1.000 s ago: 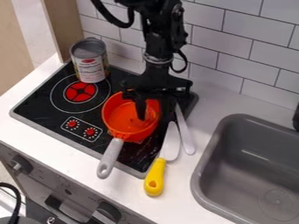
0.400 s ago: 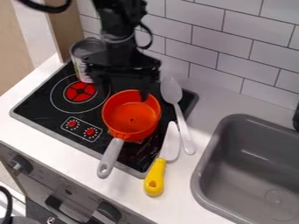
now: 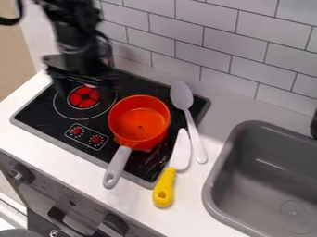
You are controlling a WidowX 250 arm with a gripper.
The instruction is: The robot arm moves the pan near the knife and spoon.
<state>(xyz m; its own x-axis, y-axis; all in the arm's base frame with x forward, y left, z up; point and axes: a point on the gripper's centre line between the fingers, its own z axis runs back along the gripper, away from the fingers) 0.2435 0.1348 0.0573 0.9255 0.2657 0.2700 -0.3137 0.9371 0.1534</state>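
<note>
Hiding most of the can, the tool is blurred; I cannot tell its grip.

Shifts the gripper from above the orange pan to its upper left, uncovers the spoon bowl beside it

White tiled wall behind the tool and off to its right; tan surface to its left; black stovetop below, grey sink well to its right.
</note>
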